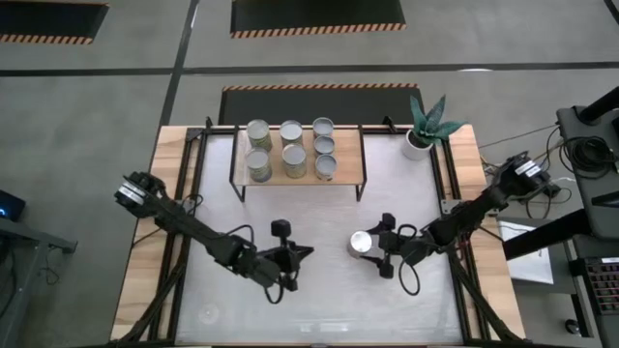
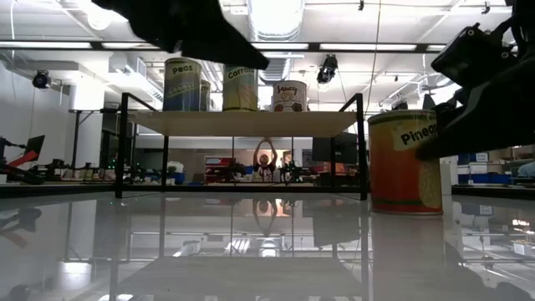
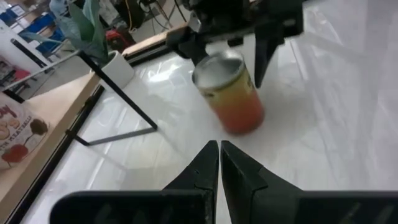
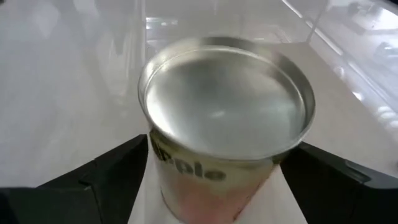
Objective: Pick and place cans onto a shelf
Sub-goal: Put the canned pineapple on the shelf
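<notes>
Left gripper [image 1: 293, 259] hangs mid-table, jaws together, holding nothing. Seven cans [image 1: 291, 132] stand on the shelf [image 1: 348, 155], their labels partly hidden. Right gripper [image 1: 379, 253] has jaws apart around a lone can [image 1: 362, 243]; contact is unclear.

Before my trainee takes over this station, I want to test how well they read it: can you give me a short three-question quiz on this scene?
1. How many cans stand on the shelf?
2. True or false: the right gripper has lifted the lone can off the table.
3. The left gripper is: A) shut, holding nothing; B) gripping a can.

Key: 1. Seven. 2. False; it stands on the table between open fingers. 3. A.
</notes>
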You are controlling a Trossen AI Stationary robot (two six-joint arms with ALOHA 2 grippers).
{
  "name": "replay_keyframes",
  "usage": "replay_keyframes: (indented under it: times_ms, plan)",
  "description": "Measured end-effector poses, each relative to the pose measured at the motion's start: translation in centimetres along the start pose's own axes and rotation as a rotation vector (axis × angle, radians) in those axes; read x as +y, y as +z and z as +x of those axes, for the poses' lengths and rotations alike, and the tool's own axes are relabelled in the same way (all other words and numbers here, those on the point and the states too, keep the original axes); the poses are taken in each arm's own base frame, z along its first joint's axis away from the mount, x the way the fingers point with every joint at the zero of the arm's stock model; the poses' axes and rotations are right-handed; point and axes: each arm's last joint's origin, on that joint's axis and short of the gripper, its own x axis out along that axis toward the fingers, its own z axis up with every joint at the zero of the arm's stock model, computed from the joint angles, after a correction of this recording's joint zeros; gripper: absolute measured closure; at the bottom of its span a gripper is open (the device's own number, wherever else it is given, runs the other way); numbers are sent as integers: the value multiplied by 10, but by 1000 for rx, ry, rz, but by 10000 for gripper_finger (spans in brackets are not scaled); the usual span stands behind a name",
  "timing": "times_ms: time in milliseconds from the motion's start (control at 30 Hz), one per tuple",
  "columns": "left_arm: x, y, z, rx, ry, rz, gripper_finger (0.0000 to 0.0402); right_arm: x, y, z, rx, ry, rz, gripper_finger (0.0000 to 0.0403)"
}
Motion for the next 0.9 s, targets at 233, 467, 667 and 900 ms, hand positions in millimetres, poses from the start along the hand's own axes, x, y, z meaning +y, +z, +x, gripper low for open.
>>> replay_keyframes:
  times_ms: [233,467,667,900]
  plan:
    - [3,3,0,-9,6,-11,402,7,5,8,-26,-26,-31,78]
    - [9,12,-11,-37,-1,-11,402,8,14,6,-54,-20,-16,115]
    - [19,32,-47,-109,2,69,402,8,40,-4,-98,-19,17,115]
    - [48,47,-88,-200,42,150,402,-10,111,-21,-119,-106,28,112]
